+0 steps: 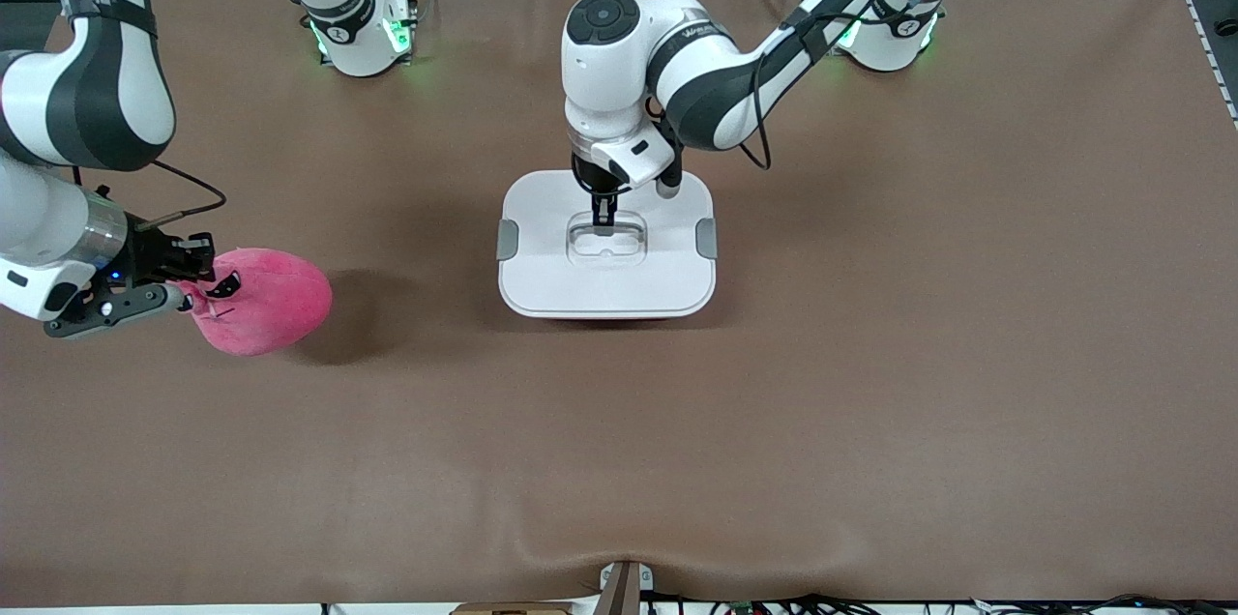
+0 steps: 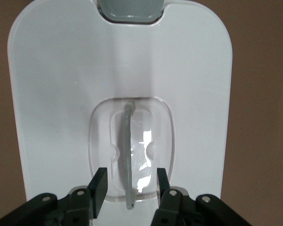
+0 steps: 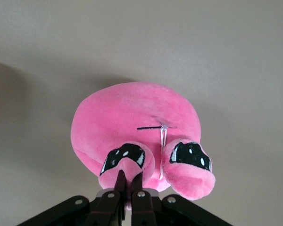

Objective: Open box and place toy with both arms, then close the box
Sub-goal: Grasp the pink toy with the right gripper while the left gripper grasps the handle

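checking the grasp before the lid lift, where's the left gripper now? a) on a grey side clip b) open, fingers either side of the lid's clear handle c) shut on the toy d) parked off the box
b: the left gripper is open over the box, a finger on each side of the clear handle.
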Available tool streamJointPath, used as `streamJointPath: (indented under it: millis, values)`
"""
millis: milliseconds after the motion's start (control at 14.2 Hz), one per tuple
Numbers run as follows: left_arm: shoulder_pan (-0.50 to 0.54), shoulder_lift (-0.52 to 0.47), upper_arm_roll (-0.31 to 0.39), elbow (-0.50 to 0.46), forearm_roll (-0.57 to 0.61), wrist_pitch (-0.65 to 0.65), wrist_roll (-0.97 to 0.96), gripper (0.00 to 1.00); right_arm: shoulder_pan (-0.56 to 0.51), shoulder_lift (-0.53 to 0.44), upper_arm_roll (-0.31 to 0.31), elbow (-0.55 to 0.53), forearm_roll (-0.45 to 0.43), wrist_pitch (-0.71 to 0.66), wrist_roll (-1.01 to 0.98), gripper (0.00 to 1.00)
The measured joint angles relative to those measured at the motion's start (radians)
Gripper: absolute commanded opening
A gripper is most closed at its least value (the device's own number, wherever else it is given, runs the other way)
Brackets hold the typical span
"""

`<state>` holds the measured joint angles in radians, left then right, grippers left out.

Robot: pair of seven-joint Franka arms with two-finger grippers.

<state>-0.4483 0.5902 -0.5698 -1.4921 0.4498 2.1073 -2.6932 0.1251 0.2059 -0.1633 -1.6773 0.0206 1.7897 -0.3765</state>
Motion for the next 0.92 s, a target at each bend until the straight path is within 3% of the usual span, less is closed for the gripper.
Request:
streamJointPath:
  millis: [634,916]
  values:
    - [-0.002,0.022,0.002,0.003,0.012,0.012,-0.022,0.49,0.006,-0.018,0.007,0.060,0.000,-0.045,-0.065,0.00]
    - [-0.013,0.031,0.002,0.003,0.013,0.012,-0.023,0.43,0.006,-0.018,0.005,0.071,0.000,-0.055,-0.086,0.00]
